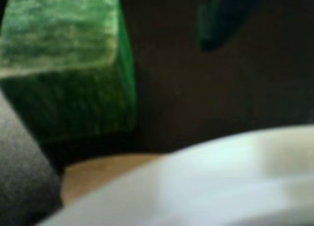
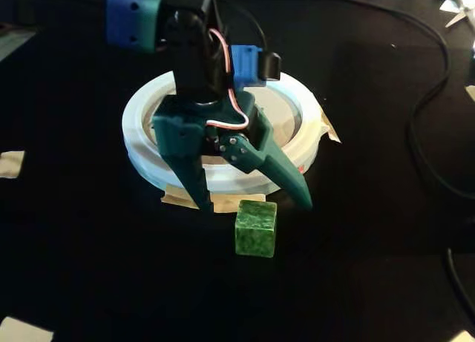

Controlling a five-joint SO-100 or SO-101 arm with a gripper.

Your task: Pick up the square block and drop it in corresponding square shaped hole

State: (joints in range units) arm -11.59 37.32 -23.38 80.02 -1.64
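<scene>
Fixed view: the tool (image 2: 254, 202) hangs with its jaws spread wide and empty, one finger at 10 o'clock of the block (image 2: 256, 228) and the other at 2 o'clock. The block sits on the black tabletop (image 2: 111, 268), just beside the near rim of the white ring (image 2: 141, 104), at the ring's 6 o'clock. The square hole is not visible; the arm covers most of the disc (image 2: 286, 108).

Wrist view: the block (image 1: 64, 64) fills the upper left, with the ring (image 1: 221, 182) curving below it; the picture is blurred.

The step in hand appears to be the approach for the grasp. To do it well, the tool should probably advance toward 6 o'clock and descend until the fingers bracket two opposite flat faces, not the corners. The glossy surface may slip, so closing squarely and low on the block seems wise. The ring lies close behind, and a finger could catch it.
</scene>
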